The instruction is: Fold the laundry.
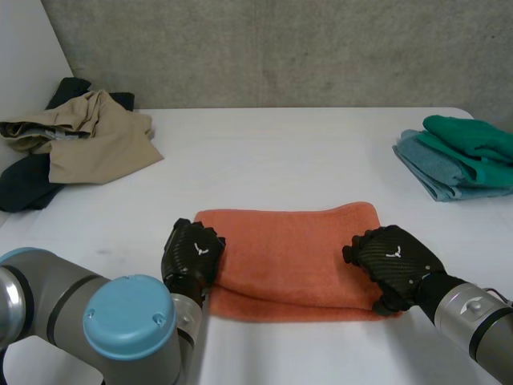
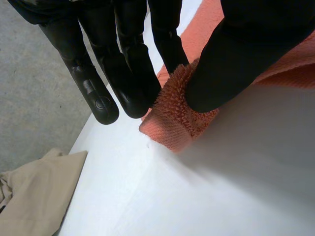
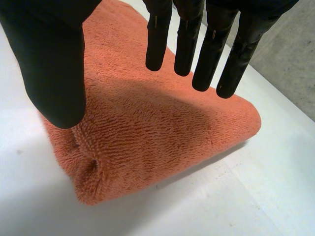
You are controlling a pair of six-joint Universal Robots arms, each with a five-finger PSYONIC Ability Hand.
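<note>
Robot test lab: bare concrete wall (image 1: 280,48), plain white table (image 1: 280,152), clothes heap (image 1: 88,140) at edge.

No legible text, labels, numbers or signs

Towel (image 1: 292,257) blocks front-centre of table (image 1: 280,160); left hand (image 1: 192,250) pinches its left corner, right hand (image 1: 394,258) spread over right end. Open lane behind towel, between clothes heap (image 1: 88,144) far left and folded stack (image 1: 461,160) far right.

dark garment (image 1: 20,188): mostly under tan garment (image 1: 96,144) | green-blue stack (image 1: 461,156): cut by edge | towel (image 1: 288,253) left end: under left hand (image 1: 192,253)
</note>
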